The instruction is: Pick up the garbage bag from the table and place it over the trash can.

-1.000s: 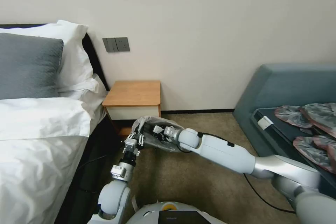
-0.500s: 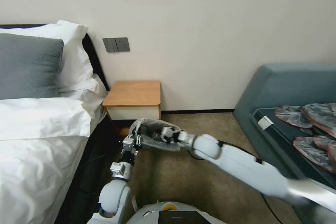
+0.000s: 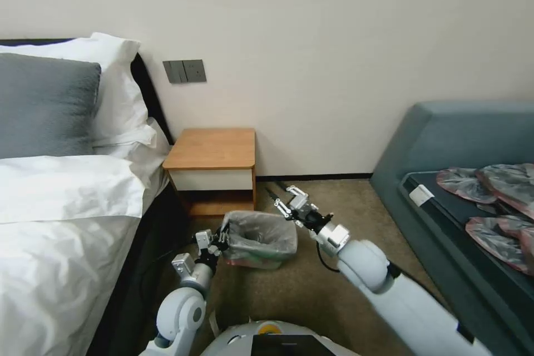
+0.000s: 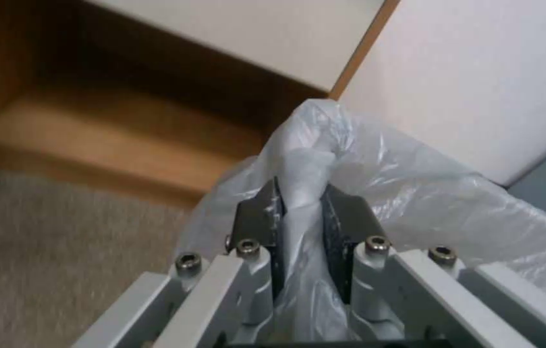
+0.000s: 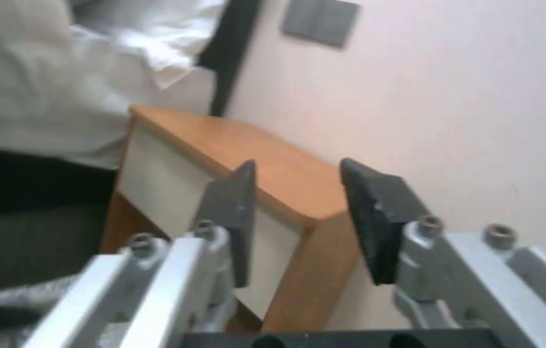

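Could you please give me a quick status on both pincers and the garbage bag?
Left pincer shut on garbage bag rim. Right pincer open, raised beside trash can. Bag lines can. Nothing in the way.

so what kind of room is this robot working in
Most likely a hotel room or bedroom. A bed with white linen and stacked pillows stands beside a small wooden nightstand, with a blue-grey sofa along the same wall and carpet underfoot. A small lined trash can sits on the floor.

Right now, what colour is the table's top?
Orange-brown wood; the table shows it best in the head view.
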Controlling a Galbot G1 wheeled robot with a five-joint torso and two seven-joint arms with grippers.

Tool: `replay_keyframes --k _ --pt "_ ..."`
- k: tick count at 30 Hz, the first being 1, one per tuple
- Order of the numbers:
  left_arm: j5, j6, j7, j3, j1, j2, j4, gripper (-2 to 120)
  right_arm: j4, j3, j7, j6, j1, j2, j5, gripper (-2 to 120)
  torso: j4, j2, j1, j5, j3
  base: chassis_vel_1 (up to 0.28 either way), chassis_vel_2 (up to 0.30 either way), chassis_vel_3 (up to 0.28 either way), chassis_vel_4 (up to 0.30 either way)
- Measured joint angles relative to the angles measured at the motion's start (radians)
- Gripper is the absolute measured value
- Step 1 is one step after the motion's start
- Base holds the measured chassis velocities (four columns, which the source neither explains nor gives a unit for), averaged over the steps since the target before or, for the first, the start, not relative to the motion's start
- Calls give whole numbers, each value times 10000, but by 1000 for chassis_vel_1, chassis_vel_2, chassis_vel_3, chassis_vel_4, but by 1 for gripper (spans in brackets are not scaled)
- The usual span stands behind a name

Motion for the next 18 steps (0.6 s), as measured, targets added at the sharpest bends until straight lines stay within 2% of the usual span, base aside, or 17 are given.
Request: replay_keyframes --k 2,6,7,10,14,15,18 --pt "-120 92 -70 -9 -10 24 13 10 -17 200 -56 131 -289 234 -83 44 -1 0 0 0 0 0 0 0 0" --pt "-408 219 -301 -11 22 89 218 10 -128 821 -475 878 -1334 949 -510 63 1 0 0 -3 0 0 0 0 0" --pt "-408 219 -301 -11 22 89 218 10 -128 821 -475 878 -1334 949 -510 63 1 0 0 -3 0 0 0 0 0" --pt "-450 231 -392 17 4 4 470 10 -170 993 -605 1092 -1566 1089 -583 78 1 0 0 -3 0 0 0 0 0" --pt "-441 215 -475 32 2 -38 556 10 -195 1021 -614 1126 -1568 1063 -581 85 1 0 0 -3 0 0 0 0 0" --pt "-420 172 -537 39 12 -76 641 10 -224 1035 -638 1142 -1547 1017 -574 94 1 0 -1 -2 0 0 0 0 0" --pt "-432 87 -630 43 59 -103 741 10 -283 1035 -692 1155 -1493 992 -546 99 2 1 0 -1 0 0 0 0 0"
